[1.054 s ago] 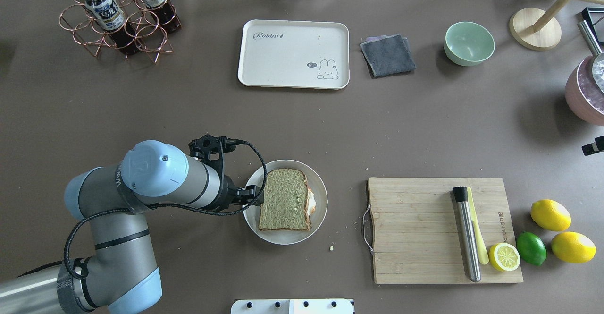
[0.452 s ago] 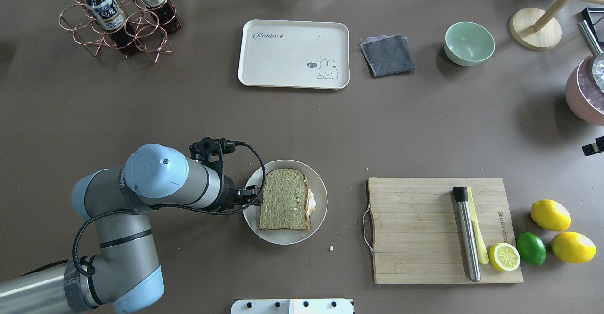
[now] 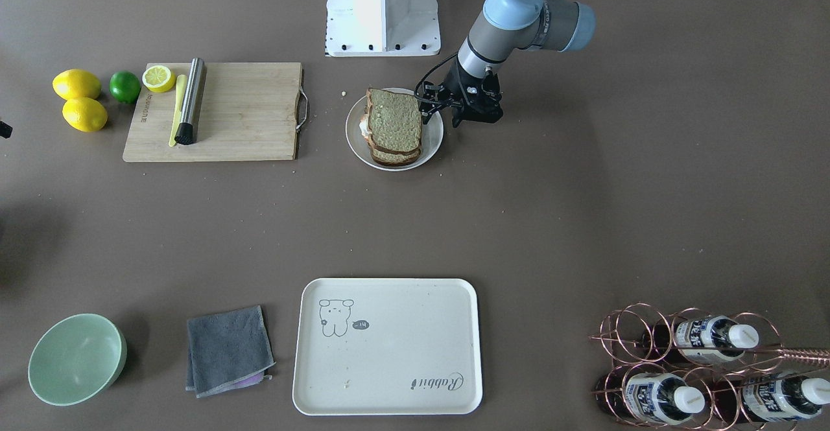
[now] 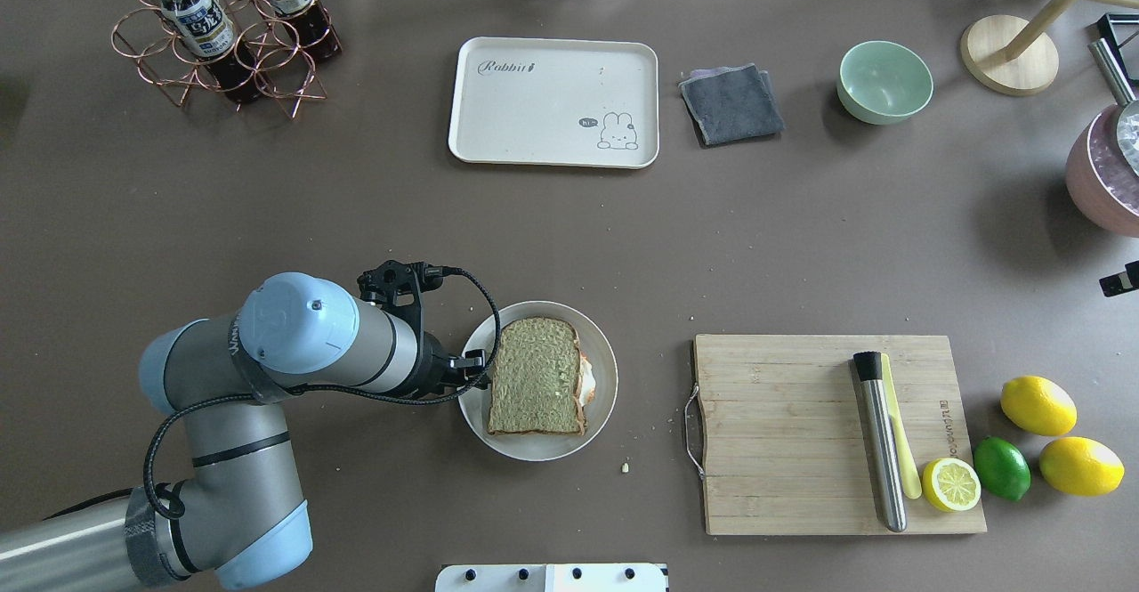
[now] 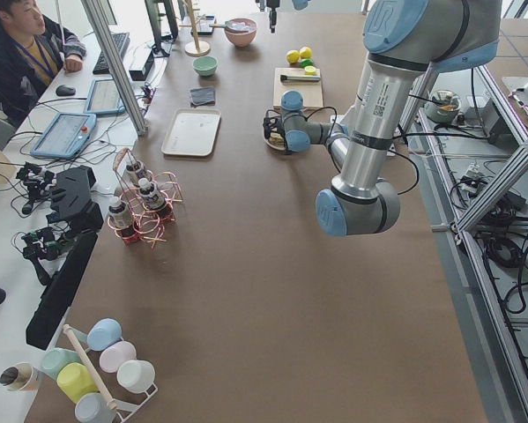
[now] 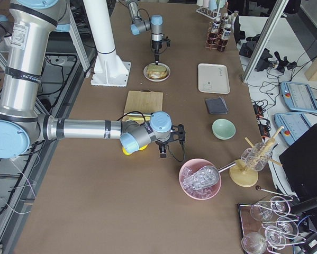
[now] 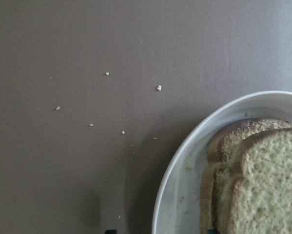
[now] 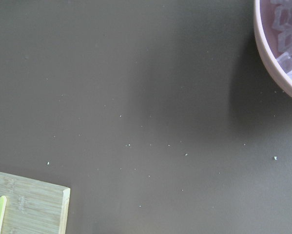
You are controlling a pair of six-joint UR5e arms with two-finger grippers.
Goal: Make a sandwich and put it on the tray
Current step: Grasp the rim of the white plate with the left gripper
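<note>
Speckled tan bread tops the sandwich (image 4: 537, 377), which sits assembled on the round white plate (image 4: 605, 401): 2 slices stacked, with a sliver of white egg showing at the edge away from the arm. The tray (image 4: 534, 120) lies well apart from it, across the table (image 4: 623, 245). Our left end effector (image 4: 469, 366) hovers low at the plate's rim, just beside the sandwich. In the wrist view its 2 tips are spread wide and hold nothing, 1 outside the rim and 1 over the bread's edge. The right end effector (image 6: 169, 143) hangs near the pink bowl of ice (image 6: 200, 179), and we cannot tell how far apart its fingers are.

We judge the step in hand to be gripping the plate by its rim. To do it well, we should keep the outer finger outside the rim, so the rim stays between the fingers. Then we should take the plate's rim in 1 grip, close gently, and lift level so the egg does not slide out.
</note>
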